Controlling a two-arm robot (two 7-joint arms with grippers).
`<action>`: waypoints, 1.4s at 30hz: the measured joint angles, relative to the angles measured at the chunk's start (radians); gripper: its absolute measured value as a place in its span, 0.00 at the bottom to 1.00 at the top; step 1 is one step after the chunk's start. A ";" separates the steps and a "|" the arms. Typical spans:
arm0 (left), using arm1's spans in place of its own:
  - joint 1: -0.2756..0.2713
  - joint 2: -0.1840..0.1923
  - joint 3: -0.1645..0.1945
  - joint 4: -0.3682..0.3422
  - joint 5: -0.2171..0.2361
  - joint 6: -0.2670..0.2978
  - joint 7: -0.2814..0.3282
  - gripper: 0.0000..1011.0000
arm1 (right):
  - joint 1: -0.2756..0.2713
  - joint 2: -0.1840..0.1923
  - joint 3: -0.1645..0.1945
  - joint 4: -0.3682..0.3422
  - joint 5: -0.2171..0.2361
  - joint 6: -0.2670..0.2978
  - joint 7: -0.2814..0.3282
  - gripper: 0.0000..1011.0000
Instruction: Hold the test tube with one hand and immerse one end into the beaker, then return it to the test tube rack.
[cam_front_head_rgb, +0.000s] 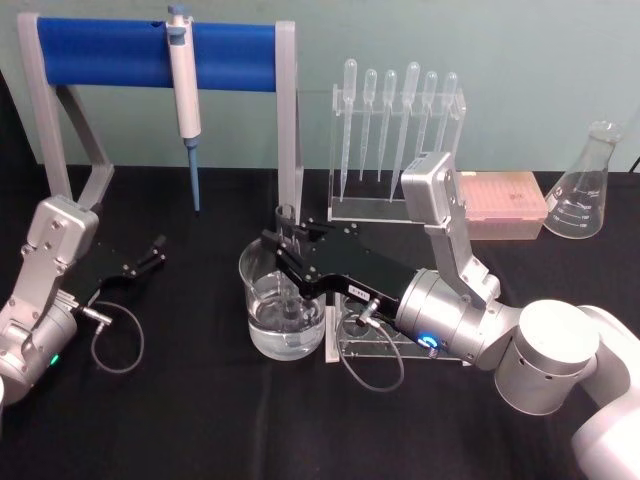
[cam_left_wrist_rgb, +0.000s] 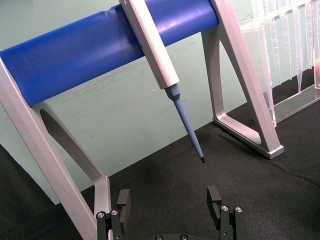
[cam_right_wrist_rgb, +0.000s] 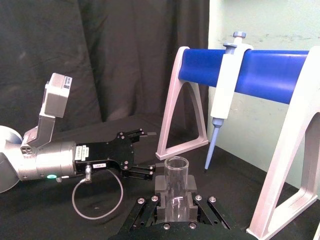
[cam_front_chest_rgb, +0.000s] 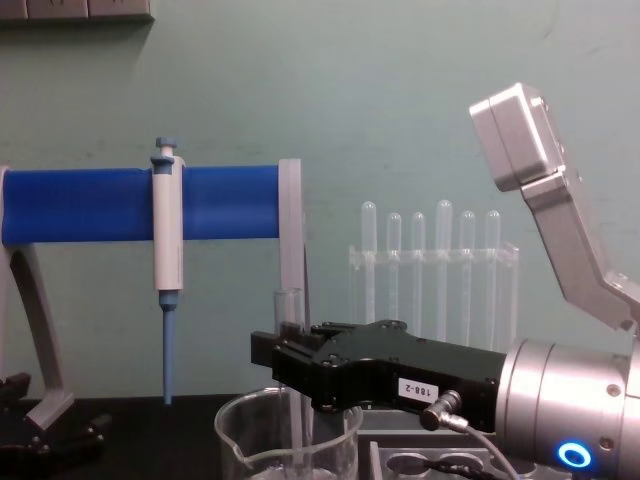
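Where the head view looks down on the black desk (cam_front_head_rgb: 200, 420), the right gripper (cam_front_head_rgb: 285, 250) reaches in from the right. Its fingers are closed on the tube (cam_front_head_rgb: 286, 222), which stands upright with its lower part inside the beaker (cam_front_head_rgb: 255, 300). The beaker holds clear liquid low down; whether the tube's end reaches it I cannot tell. Just right of the beaker, under the right arm, lies the clear rack (cam_front_head_rgb: 385, 350). The left gripper (cam_front_head_rgb: 150, 255) rests at the desk's left, well apart from the beaker, fingers spread with nothing between them. Behind, a pipettor (cam_front_head_rgb: 183, 80) hangs on a blue-barred stand (cam_front_head_rgb: 100, 52), with pipettes (cam_front_head_rgb: 395, 120) and a flask (cam_front_head_rgb: 585, 190) further right.

In the left wrist view, the left gripper (cam_left_wrist_rgb: 169, 200) shows its fingers (cam_left_wrist_rgb: 123, 200) wide apart over bare desk, facing the stand (cam_left_wrist_rgb: 75, 60) and the pipettor (cam_left_wrist_rgb: 150, 45).

In the right wrist view, the right gripper (cam_right_wrist_rgb: 176, 200) clamps the tube (cam_right_wrist_rgb: 176, 175) from both sides, the tube's open mouth above the fingers (cam_right_wrist_rgb: 161, 184). Beyond it the left gripper (cam_right_wrist_rgb: 147, 152) lies with its fingers apart.

In the chest view, the right gripper (cam_front_chest_rgb: 288, 355) comes in from the right and clasps the tube (cam_front_chest_rgb: 289, 310) below its rim, and the tube runs on down inside the beaker (cam_front_chest_rgb: 235, 445)
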 joint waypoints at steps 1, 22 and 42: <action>0.000 0.000 0.000 0.000 0.000 0.000 0.000 0.99 | 0.000 0.000 0.000 0.000 0.000 0.000 0.000 0.22; 0.000 0.000 0.000 0.000 0.000 0.000 0.000 0.99 | 0.000 0.000 0.000 0.000 0.000 0.000 0.000 0.22; 0.000 0.000 0.000 0.000 0.000 0.000 0.000 0.99 | 0.000 0.000 0.000 0.000 0.000 0.000 0.000 0.22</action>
